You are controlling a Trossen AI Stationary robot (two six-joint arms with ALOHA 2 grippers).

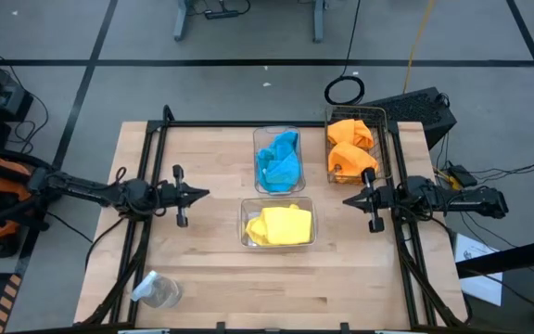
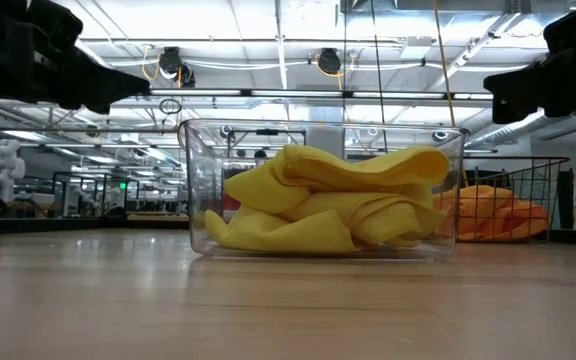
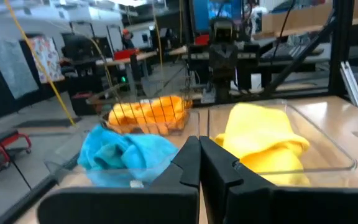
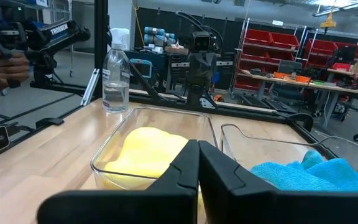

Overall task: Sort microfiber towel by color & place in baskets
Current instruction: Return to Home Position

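Observation:
Yellow cloths (image 1: 280, 225) lie bunched in the near clear bin (image 1: 246, 213). Turquoise cloths (image 1: 280, 160) fill the far clear bin (image 1: 260, 137). Orange cloths (image 1: 351, 147) sit in the dark wire-mesh basket (image 1: 385, 148) at the table's right. My left gripper (image 1: 205, 194) hovers left of the bins, shut and empty, pointing right. My right gripper (image 1: 347, 199) hovers right of the yellow bin, shut and empty, pointing left. The left wrist view shows the shut fingers (image 3: 199, 163) facing all three containers; the right wrist view shows its shut fingers (image 4: 198, 163) facing the yellow and turquoise bins.
A small clear plastic bottle (image 1: 156, 290) stands on the table near the front left corner. A dark frame rail (image 1: 248, 123) borders the table's far edge. Bare wood (image 1: 341, 278) stretches along the near side. A person's hand (image 4: 8, 62) shows beyond the table.

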